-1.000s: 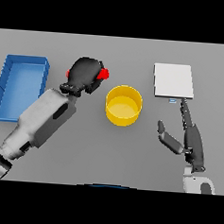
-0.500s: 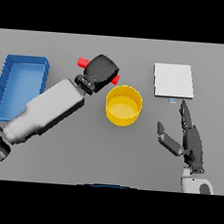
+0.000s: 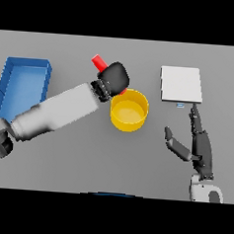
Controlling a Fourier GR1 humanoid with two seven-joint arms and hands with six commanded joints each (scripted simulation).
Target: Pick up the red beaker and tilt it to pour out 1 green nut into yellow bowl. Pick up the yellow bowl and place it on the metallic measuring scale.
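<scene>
Our left hand (image 3: 113, 79) grips the red beaker (image 3: 98, 63), tilted at the yellow bowl's (image 3: 129, 110) 10 o'clock rim; we should tip slowly so one nut drops; right hand (image 3: 198, 147) open, idle.

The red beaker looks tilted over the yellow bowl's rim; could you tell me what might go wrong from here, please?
1. The red beaker, held in the left robot hand, meets only the far-left edge of the yellow bowl, so a nut could land on the table.
2. The robot hand hides the beaker's mouth, so the number poured cannot be checked.
3. The robot hand is near the rim and may nudge the bowl.
</scene>
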